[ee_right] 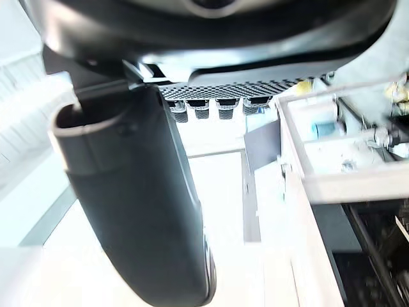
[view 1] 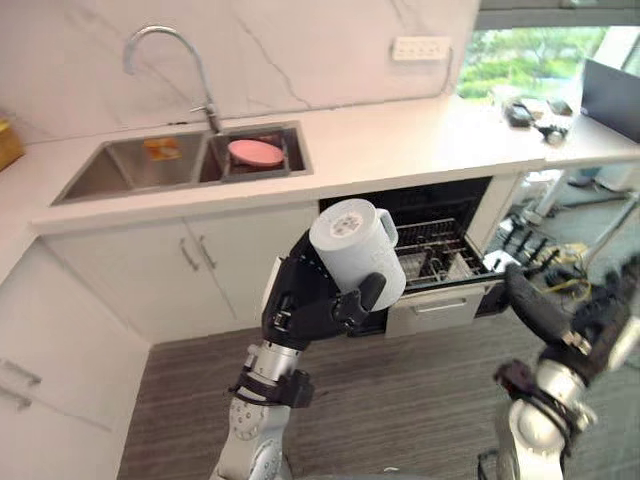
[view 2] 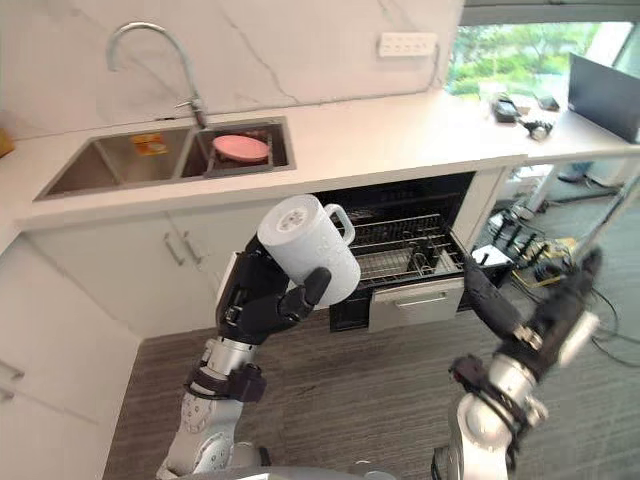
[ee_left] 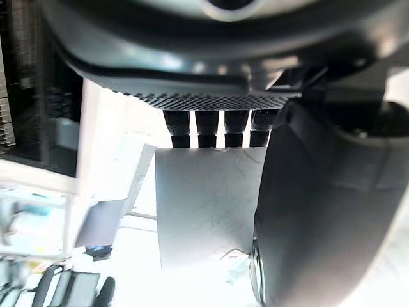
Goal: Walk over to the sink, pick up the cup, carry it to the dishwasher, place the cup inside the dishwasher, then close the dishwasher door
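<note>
My left hand (view 1: 310, 300) holds a pale grey cup (view 1: 358, 250) with a handle, lifted in front of the white cabinets, its bottom facing up toward the camera. Fingers and thumb wrap round the cup's wall (ee_left: 208, 204). The dishwasher (view 1: 440, 235) lies under the counter, right of the sink; its door is down and a wire rack (view 1: 440, 262) is pulled out, just right of and behind the cup. My right hand (view 1: 545, 310) hangs low to the right, near the rack's front corner, fingers straight and holding nothing.
A double steel sink (view 1: 185, 160) with a curved tap (view 1: 165, 50) is set in the white counter (view 1: 400, 140); a pink dish (view 1: 255, 152) lies in its right basin. Small dark items (view 1: 535, 115) sit at the counter's far right. Wood-look floor (view 1: 400, 400) lies below.
</note>
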`<state>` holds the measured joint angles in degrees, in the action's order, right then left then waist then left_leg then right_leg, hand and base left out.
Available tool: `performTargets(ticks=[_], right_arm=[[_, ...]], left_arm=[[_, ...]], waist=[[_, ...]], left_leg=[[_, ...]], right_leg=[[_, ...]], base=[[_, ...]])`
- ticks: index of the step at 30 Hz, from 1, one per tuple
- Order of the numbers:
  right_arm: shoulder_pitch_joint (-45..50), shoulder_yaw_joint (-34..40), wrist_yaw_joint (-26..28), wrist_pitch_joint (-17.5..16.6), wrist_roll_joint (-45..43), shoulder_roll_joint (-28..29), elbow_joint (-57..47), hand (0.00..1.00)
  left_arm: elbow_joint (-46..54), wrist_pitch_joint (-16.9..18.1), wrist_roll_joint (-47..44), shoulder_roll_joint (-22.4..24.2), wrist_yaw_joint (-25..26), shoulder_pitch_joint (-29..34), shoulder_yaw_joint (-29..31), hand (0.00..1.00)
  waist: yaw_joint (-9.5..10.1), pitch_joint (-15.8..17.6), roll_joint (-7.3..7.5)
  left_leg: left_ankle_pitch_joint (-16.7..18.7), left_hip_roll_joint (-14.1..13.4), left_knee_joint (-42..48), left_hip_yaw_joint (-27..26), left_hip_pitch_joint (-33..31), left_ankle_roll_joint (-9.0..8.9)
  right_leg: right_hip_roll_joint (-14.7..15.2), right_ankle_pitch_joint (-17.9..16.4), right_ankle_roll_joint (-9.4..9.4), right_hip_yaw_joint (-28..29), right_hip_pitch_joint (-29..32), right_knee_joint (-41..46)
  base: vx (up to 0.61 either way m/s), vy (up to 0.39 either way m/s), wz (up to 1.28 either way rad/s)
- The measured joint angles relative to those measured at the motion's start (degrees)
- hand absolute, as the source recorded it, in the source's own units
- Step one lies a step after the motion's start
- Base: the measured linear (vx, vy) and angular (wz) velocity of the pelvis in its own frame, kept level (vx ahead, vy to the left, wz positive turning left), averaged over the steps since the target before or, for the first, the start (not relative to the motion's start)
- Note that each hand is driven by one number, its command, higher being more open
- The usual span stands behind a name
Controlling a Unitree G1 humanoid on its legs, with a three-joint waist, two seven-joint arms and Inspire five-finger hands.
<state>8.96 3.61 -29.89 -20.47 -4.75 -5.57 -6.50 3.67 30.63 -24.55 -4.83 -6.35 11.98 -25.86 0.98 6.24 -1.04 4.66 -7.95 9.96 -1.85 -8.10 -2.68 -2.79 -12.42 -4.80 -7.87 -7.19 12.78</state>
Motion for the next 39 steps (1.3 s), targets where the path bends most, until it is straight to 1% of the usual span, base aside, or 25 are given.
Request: performTargets(ticks=[1,2,3,4,5,6,7,8,9,10,11,12,13,14,15,16,17,18,21,25,28,31,34,37,39], right_arm=[[-0.03,-1.89,0.47,0.33,0.58,0.05,0.45,1.0],[0.06,-2.12,0.62,0.74,0.87,0.09,0.87,1.0],[0.14,-2.32,0.55,1.2,1.34,0.46,1.58,1.0],[0.78,-2.03,0.0,2.55,2.08,2.03,2.89,1.0],[0.77,-1.12,-0.5,3.71,2.19,2.64,3.39,1.0],[0.78,-1.13,-0.63,4.35,2.21,2.73,3.67,1.0],[0.77,-1.29,-0.54,5.88,2.27,3.05,4.13,1.0],[0.62,-1.91,-0.19,6.75,2.64,3.53,4.87,1.0],[0.44,-2.38,0.32,7.03,2.7,3.79,5.6,1.0],[0.35,-2.97,0.97,7.34,2.62,3.84,5.96,1.0],[-0.03,-4.7,2.83,7.75,2.05,3.91,6.09,1.0],[-0.62,-7.32,5.27,7.98,1.2,3.95,6.09,1.0],[-0.92,-8.79,6.6,7.96,0.17,4.02,6.08,1.0],[-1.4,-10.97,8.57,7.97,-1.54,4.23,6.14,1.0],[-1.81,-14.4,11.63,7.95,-3.22,4.91,6.17,1.0],[-1.93,-15.65,12.73,7.88,-3.52,5.3,6.14,1.0],[-1.98,-17.31,14.85,7.69,-4.49,5.64,6.57,1.0],[-1.89,-17.85,16.32,7.66,-5.58,5.06,7.35,1.0],[-1.8,-17.99,17.53,6.84,-7.12,2.71,7.54,1.0],[-2.03,-18.58,18.2,5.52,-7.95,2.02,7.5,1.0],[-2.56,-20.61,19.65,5.38,-10.33,1.46,7.5,1.0],[-3.28,-21.94,19.67,5.38,-11.49,1.2,7.49,1.0],[-4.1,-22.41,18.2,5.41,-11.35,0.99,7.48,1.0],[-4.25,-23.01,15.16,5.8,-9.01,0.87,7.42,1.0],[-4.54,-22.84,12.21,7.69,-5.98,0.86,7.16,1.0]], left_arm=[[-0.64,0.01,0.42,0.09,1.18,0.26,-0.97,0.0],[-1.11,0.04,0.53,0.21,1.39,0.24,-1.23,0.0],[-1.67,0.1,0.62,0.08,1.53,0.21,-1.42,0.0],[-3.25,0.09,0.9,-0.32,2.65,-0.42,-1.9,0.0],[-3.65,-0.27,0.8,-0.45,2.77,-1.1,-1.76,0.0],[-3.65,-0.28,0.8,-0.65,2.75,-1.09,-1.72,0.0],[-3.65,-0.34,0.67,-1.05,2.74,-1.08,-1.19,0.0],[-3.63,-0.34,0.27,-1.25,2.74,-1.04,-0.53,0.0],[-3.57,-0.38,-0.37,-1.36,2.81,-0.98,-0.21,0.0],[-3.38,-0.44,-0.38,-1.47,2.99,-0.85,0.05,0.0],[-2.55,-0.52,-0.37,-1.52,3.8,-0.43,0.87,0.0],[-1.14,-1.05,-0.35,-1.52,5.44,0.08,1.74,0.0],[-0.76,-1.08,-0.28,-1.56,6.24,0.07,2.08,0.0],[-0.45,-1.12,-0.18,-1.7,7.34,0.0,2.58,0.0],[-0.4,-1.36,0.56,-2.24,9.46,0.01,3.22,0.0],[-0.38,-1.54,1.15,-2.66,10.35,0.0,3.47,0.0],[-0.94,-1.68,1.62,-2.84,12.0,-0.33,3.86,0.0],[-1.17,-2.17,3.17,-2.16,13.75,-0.74,3.97,0.0],[-1.54,-3.38,7.9,-1.39,17.73,-1.38,3.01,0.0],[-1.52,-3.43,12.03,-0.67,21.53,-2.64,3.09,0.0],[-1.47,-3.29,15.65,-0.51,23.95,-3.72,3.41,0.0],[-1.34,-2.94,18.07,-0.51,25.94,-4.46,3.6,0.0],[-1.34,-2.91,19.57,-0.41,27.57,-4.77,3.44,0.0],[-1.37,-3.35,20.11,-0.38,28.67,-4.77,3.08,0.0],[-1.77,-4.26,20.11,-0.44,28.99,-4.74,3.0,0.0]], waist=[[-0.01,-0.35,-0.43],[0.06,-0.66,-0.49],[0.21,-1.41,-0.55],[-0.9,-2.78,2.05],[-0.75,-2.87,2.31],[-0.58,-2.87,2.3],[-0.25,-2.89,2.28],[-0.03,-2.9,2.31],[0.05,-2.89,2.3],[0.03,-2.88,2.27],[-0.06,-2.95,2.27],[-0.11,-3.21,2.03],[-0.21,-3.2,2.02],[-0.24,-3.18,2.0],[-0.15,-3.65,3.23],[-0.1,-3.8,4.28],[-0.24,-3.7,5.39],[-0.26,-3.14,4.34],[-0.54,-2.42,3.24],[-0.38,-2.35,3.14],[-0.07,-2.29,3.05],[0.35,-2.19,2.88],[0.74,-2.01,2.6],[0.75,-1.96,2.51],[0.55,-1.88,2.36]], left_leg=[[-4.61,1.12,-0.93,0.05,-0.07,0.45],[-7.45,1.55,-0.78,0.13,-0.02,0.92],[-8.39,2.09,-0.16,0.05,0.47,-0.73],[-7.15,6.07,-1.14,-0.43,2.35,-0.02],[-6.36,7.91,-2.28,-0.61,4.22,1.22],[-6.11,8.33,-2.88,-0.63,5.28,1.61],[-5.39,8.79,-3.96,-0.61,7.83,2.41],[-4.54,8.8,-4.93,-0.52,10.36,2.82],[-4.18,8.6,-5.86,-0.39,12.27,3.13],[-3.94,8.33,-6.36,-0.44,13.54,3.31],[-2.89,7.79,-6.48,-1.15,14.72,3.65],[-2.08,6.64,-6.29,-2.53,14.57,3.54],[-1.74,6.04,-6.07,-3.33,14.36,3.32],[-1.1,5.19,-5.44,-4.24,13.78,2.77],[-0.22,4.71,-4.54,-5.89,13.25,2.0],[0.27,5.05,-3.95,-6.55,13.02,1.67],[1.68,5.4,-2.26,-6.92,12.68,0.85],[2.28,4.17,-1.38,-6.98,12.46,0.3],[2.49,3.07,-1.5,-7.08,12.62,-0.05],[2.58,2.53,-1.58,-7.25,12.88,-0.17],[2.64,2.72,-1.67,-7.38,13.23,-0.06],[2.7,3.0,-1.74,-7.37,13.26,0.06],[2.66,3.25,-1.84,-7.33,13.29,0.14],[2.65,3.28,-1.92,-7.29,13.52,0.14],[2.65,3.32,-2.06,-7.29,13.6,0.13]], right_leg=[[0.26,-1.11,1.92,1.9,-1.75,-0.47],[0.43,-1.7,2.92,2.59,-2.36,-0.47],[1.07,-2.36,3.86,3.34,-2.97,-0.45],[5.49,-4.05,6.99,3.39,-3.53,1.25],[7.65,-4.04,8.27,2.61,-2.82,5.27],[8.28,-3.77,8.73,2.19,-2.31,7.91],[9.42,-2.64,10.21,0.59,-0.99,14.02],[10.55,-0.09,9.62,-1.71,1.26,21.34],[11.6,3.0,8.33,-3.31,2.93,26.88],[12.39,3.07,7.57,-4.18,3.95,29.87],[14.12,0.6,6.58,-5.76,6.21,32.91],[15.45,-1.54,6.47,-7.61,9.19,32.29],[15.89,-1.66,6.55,-8.78,10.31,30.13],[16.08,-1.43,6.86,-10.2,11.48,24.63],[16.07,1.02,7.3,-11.48,12.0,13.48],[16.16,5.11,6.59,-11.55,11.96,8.93],[15.9,7.81,8.93,-11.15,10.61,4.43],[14.44,8.77,9.0,-11.29,9.25,1.79],[12.71,10.13,8.63,-11.54,7.82,-1.33],[11.65,12.16,8.73,-11.65,5.85,-5.36],[11.19,13.7,9.04,-11.7,4.25,-8.14],[11.1,14.92,9.23,-11.83,3.18,-10.29],[11.04,15.87,9.47,-12.03,2.41,-12.08],[10.84,16.27,9.52,-12.13,1.84,-13.16],[10.75,16.56,9.55,-12.18,1.46,-13.82]], base=[[0.49,0.233,-0.73],[0.32,0.175,-0.58],[0.52,0.272,-0.12],[0.57,0.32,0.09],[0.63,0.361,0.24],[0.38,0.262,0.12],[0.25,0.184,0.03],[0.27,0.195,0.03],[0.17,0.121,0.01],[0.14,0.069,-0.1],[0.08,0.04,-0.34],[0.08,0.057,-0.45],[0.03,0.05,-0.53],[0.06,-0.007,-0.63],[0.09,-0.054,-0.65],[0.11,-0.143,-0.62],[0.1,-0.147,-0.35],[0.09,-0.138,-0.23],[0.04,-0.076,-0.06],[0.0,-0.016,-0.02],[0.0,0.0,0.0],[-0.01,0.006,0.0],[0.0,0.0,0.0],[0.0,0.0,0.0],[0.0,0.0,0.0]])
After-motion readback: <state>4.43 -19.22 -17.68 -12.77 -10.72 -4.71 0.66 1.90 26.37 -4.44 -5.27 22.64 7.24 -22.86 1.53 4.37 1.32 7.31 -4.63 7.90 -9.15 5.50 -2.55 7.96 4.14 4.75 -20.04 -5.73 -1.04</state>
